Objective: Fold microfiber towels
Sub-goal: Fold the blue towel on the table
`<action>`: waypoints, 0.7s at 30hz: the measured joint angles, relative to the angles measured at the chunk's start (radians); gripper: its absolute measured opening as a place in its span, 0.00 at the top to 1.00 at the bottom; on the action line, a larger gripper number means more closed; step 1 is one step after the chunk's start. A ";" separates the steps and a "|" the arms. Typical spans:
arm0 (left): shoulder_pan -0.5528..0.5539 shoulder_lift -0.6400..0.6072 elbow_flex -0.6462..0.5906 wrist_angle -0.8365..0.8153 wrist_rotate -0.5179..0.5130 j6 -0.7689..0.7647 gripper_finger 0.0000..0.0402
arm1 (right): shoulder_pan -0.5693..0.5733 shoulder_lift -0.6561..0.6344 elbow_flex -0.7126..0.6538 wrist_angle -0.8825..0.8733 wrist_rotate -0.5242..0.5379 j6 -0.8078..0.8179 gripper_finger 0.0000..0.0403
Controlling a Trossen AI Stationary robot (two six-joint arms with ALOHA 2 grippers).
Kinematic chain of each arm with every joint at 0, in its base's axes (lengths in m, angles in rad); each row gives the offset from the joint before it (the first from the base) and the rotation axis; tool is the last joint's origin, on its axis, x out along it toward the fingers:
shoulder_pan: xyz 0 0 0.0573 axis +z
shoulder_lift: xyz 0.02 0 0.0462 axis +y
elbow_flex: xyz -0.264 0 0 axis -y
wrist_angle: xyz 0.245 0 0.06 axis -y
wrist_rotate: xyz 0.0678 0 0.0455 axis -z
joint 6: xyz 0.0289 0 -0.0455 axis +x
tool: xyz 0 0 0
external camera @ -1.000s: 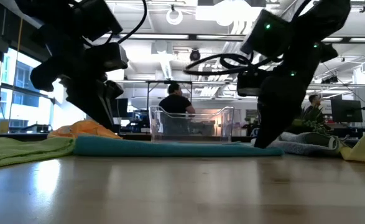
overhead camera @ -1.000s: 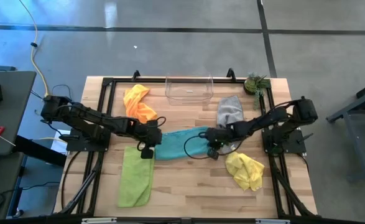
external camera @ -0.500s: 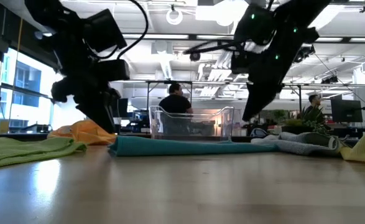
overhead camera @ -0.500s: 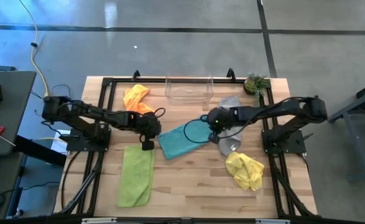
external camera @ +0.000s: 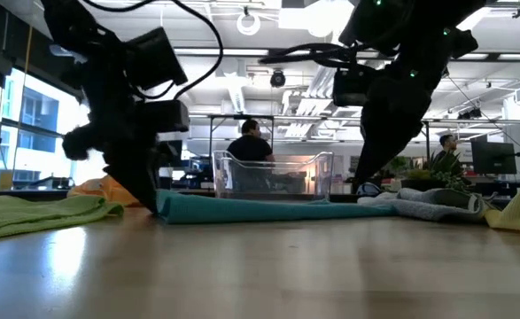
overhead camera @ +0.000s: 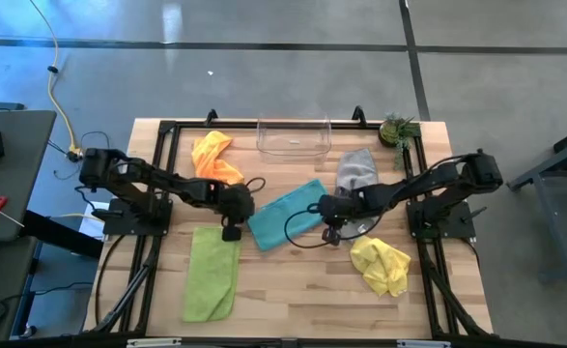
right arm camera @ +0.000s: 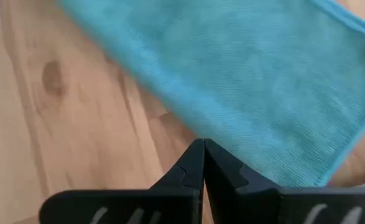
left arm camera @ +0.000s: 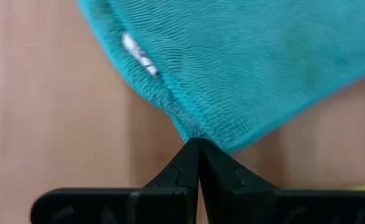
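Note:
A teal towel (overhead camera: 288,215) lies flat and askew at the table's middle, also seen in the low view (external camera: 260,210). My left gripper (left arm camera: 198,144) is shut, its tips at the towel's left corner (overhead camera: 240,220). My right gripper (right arm camera: 202,144) is shut too, its tips just above the towel's right-hand edge (overhead camera: 324,215). The other towels lie untouched: orange (overhead camera: 215,159) at the far left, grey (overhead camera: 357,170) at the far right, yellow (overhead camera: 381,264) at the near right, lime green (overhead camera: 212,274) at the near left. My left gripper's shut fingertips meet the teal towel's hemmed corner (left arm camera: 191,132), slanting down from the table's left. The corner lies on the wood. Whether cloth is caught between the fingers I cannot tell. My right gripper's shut fingertips hover just above the towel's edge (right arm camera: 210,134), some way from its corner, slanting down from the table's right. The cloth lies flat there. None is caught between the fingers.
A clear plastic bin (overhead camera: 294,136) stands at the far middle, with a small plant (overhead camera: 396,129) at the far right corner. A black frame (overhead camera: 167,130) runs round the wooden top. People sit in the room behind the table (external camera: 249,146).
The teal towel has turned from lying straight across to askew: its right end swung toward the far edge while its left end stayed by my left gripper. My right gripper went toward the far edge, then back toward the near edge. My left gripper has sunk onto the corner.

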 joint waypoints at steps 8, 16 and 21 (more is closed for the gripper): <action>-0.165 -0.017 -0.004 -0.010 0.022 -0.167 1.00 | -0.068 0.000 -0.008 -0.017 0.020 -0.062 1.00; -0.320 -0.016 -0.001 0.178 0.019 -0.291 1.00 | -0.131 0.000 -0.079 0.092 -0.022 -0.087 1.00; -0.332 -0.057 0.042 0.133 0.026 -0.251 1.00 | -0.120 0.000 -0.093 0.141 -0.035 -0.075 1.00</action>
